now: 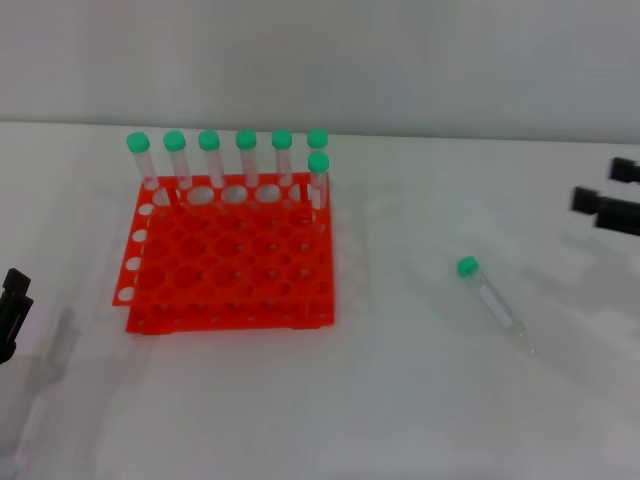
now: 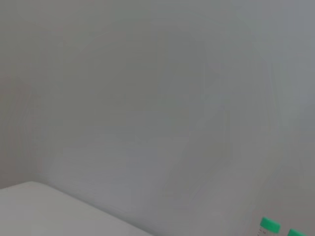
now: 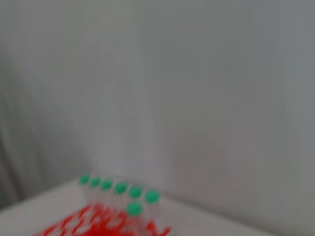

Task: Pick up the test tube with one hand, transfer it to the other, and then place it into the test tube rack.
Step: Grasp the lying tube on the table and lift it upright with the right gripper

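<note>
A slim clear plastic test tube (image 1: 492, 302) with a round bright green screw cap lies flat on the white table (image 1: 400, 400), well apart from the square bright orange-red plastic test tube rack (image 1: 230, 262) and at roughly 3 to 4 o'clock from it in the head view. Its cap points toward 11 o'clock and its tapered tip toward 5 o'clock. Nothing touches the tube. The rack sits left of centre on the table, its tiered plates showing a grid of round holes. Seven identical green-capped tubes (image 1: 210, 158) stand upright in it: six in the far row and one just in front of the far right corner. The black left gripper (image 1: 12, 305) shows at the 9 o'clock edge of the head view, near the rack's near-left corner but not touching it; whether its fingers are spread or pressed together cannot be told. The black right gripper (image 1: 610, 200) enters at the 3 o'clock edge, above the table and apart from the lying tube; two dark finger parts show with a gap between them, so it stands spread and holds nothing. The right wrist view shows the rack (image 3: 98, 223) and its standing tubes (image 3: 134, 209) before a plain grey wall (image 3: 197, 98). The left wrist view shows mostly wall, with two green caps (image 2: 269, 225) at its edge.
</note>
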Controlling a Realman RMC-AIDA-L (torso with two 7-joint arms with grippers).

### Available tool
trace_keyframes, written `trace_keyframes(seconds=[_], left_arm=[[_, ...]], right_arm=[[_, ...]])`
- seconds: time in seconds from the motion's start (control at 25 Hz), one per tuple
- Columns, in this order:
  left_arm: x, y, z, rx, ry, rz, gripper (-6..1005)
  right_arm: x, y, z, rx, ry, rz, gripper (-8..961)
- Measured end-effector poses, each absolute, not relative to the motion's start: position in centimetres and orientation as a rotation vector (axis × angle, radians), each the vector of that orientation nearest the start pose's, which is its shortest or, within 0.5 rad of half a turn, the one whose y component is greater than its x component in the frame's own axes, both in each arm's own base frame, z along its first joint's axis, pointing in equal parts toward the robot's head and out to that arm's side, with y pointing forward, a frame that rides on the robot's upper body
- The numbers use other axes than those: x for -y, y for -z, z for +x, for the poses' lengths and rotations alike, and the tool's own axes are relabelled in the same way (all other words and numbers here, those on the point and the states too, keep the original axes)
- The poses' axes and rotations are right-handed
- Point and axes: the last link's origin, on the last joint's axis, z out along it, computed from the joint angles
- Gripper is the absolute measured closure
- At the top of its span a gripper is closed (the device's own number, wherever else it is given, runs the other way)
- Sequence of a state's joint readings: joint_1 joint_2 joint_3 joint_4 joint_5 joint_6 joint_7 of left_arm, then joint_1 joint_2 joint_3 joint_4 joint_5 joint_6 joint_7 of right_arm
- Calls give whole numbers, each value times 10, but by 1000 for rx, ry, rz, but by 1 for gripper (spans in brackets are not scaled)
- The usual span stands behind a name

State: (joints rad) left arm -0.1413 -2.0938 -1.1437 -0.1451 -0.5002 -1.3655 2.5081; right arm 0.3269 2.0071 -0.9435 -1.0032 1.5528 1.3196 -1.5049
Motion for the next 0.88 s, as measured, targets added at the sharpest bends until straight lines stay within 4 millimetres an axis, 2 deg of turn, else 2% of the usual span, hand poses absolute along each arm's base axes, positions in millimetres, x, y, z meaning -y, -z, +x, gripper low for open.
trace_keyframes(seconds=[0.12, 0.2, 0.24, 0.4, 0.52, 0.68, 0.88], left_arm=[[-227, 0, -382, 919, 992, -1362, 187], [-227, -1, -382, 919, 991, -1361, 187], [-227, -1, -382, 918, 990, -1360, 187], [-228, -2, -382, 917, 993, -1358, 187], [-231, -2, -380, 912, 1000, -1360, 188], [-238, -1, -377, 905, 1007, -1374, 188], [-244, 2, -375, 921, 999, -1388, 188]], right_arm=[[-358, -81, 222, -667, -593, -2461, 112], [-360, -81, 208, -701, -516, -2478, 112], [-361, -81, 198, -718, -424, -2483, 112], [-366, -73, 166, -744, -114, -2433, 112], [-366, -58, 143, -709, 86, -2401, 123], [-363, -27, 136, -707, 329, -2356, 138], [-360, 5, 144, -743, 458, -2330, 157]])
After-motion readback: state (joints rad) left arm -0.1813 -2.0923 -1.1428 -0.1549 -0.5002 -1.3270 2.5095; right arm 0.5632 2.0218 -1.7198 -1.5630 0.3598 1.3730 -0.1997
